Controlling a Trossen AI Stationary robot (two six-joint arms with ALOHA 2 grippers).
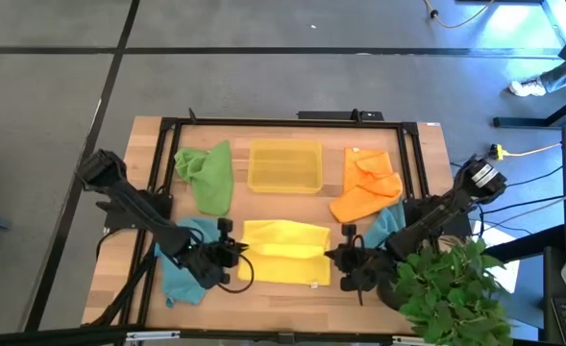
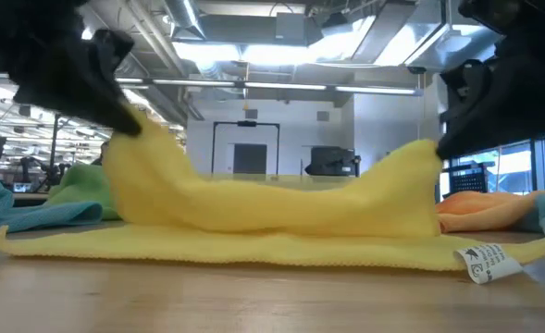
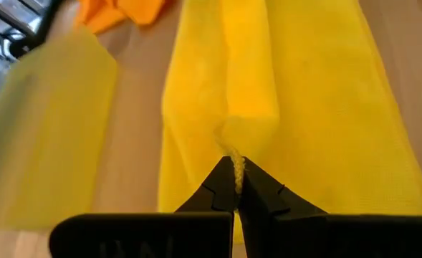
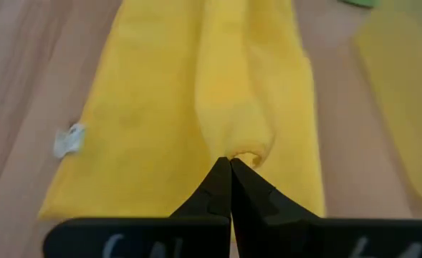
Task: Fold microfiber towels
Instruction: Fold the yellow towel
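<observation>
the left claw (image 3: 236, 188) and right claw (image 4: 230, 188) each clamp an opposite edge of the yellow towel (image 1: 284, 252), lifting a ridge between them above the wooden surface (image 1: 273, 204).

Yellow towel (image 1: 284, 252) plain bright yellow, little white tag (image 2: 483, 262) on it. Orange towel (image 1: 367, 185) solid orange, green towel (image 1: 207, 175) solid green, two teal towels (image 1: 182, 274) plain teal-blue. Tray (image 1: 284, 166) see-through yellow. Table (image 1: 263, 130) light wood grain. Both grippers (image 1: 233, 254) black.
</observation>
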